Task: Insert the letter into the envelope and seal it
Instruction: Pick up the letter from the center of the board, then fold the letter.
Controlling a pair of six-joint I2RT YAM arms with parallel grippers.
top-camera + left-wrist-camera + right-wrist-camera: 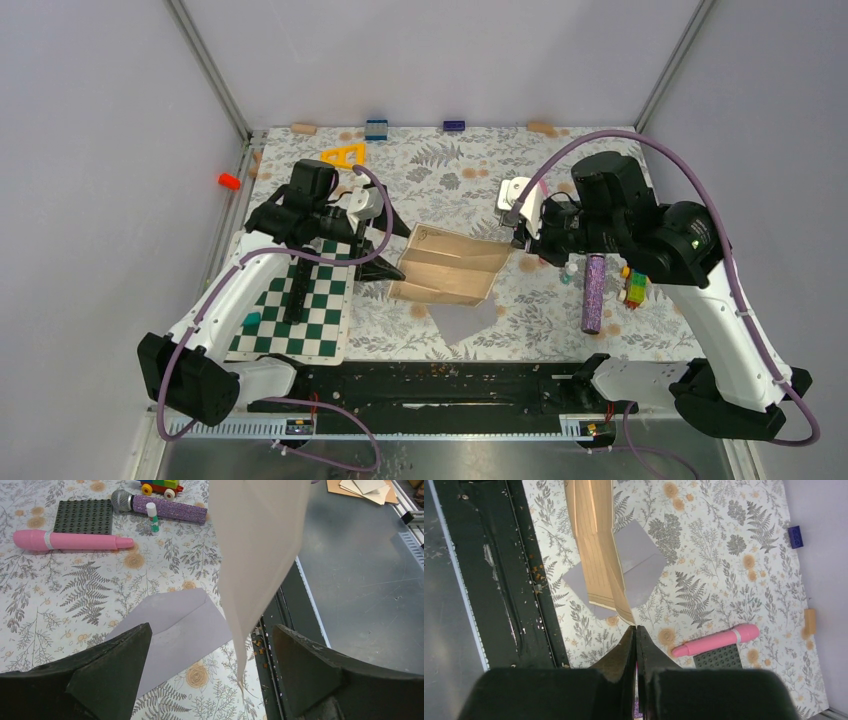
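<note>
Tan parchment creased into bands, the letter [450,265] hangs in the air. One end is pinched in the right claw [518,240], whose fingers are pressed fully together on it. The other end reaches across to the left claw [395,252], which is spread wide. In the left wrist view the sheet's pale underside dips between those two fingers with a gap showing on each side.

Below the letter, under the space between the two claws and a little toward the arm bases, the grey envelope [462,322] lies flat on the tabletop [583,137]. Its pointed flap is folded out, and the letter is above it, not in it.

Just outside the right claw, on the fern-and-flower cloth, lie a purple glitter microphone [593,292], a small glue stick [570,272] and a toy of coloured bricks [633,285]. The right wrist view also shows a pink cylinder [719,640] touching a dark studded plate [719,657].

Behind the left claw, under its arm, sits a green-and-white chessboard [300,310]. Beyond that claw lies a yellow triangle [345,155]. A blue brick [375,128] and wooden blocks [303,128] line the far edge, and pale grey walls [420,50] close the space in.
</note>
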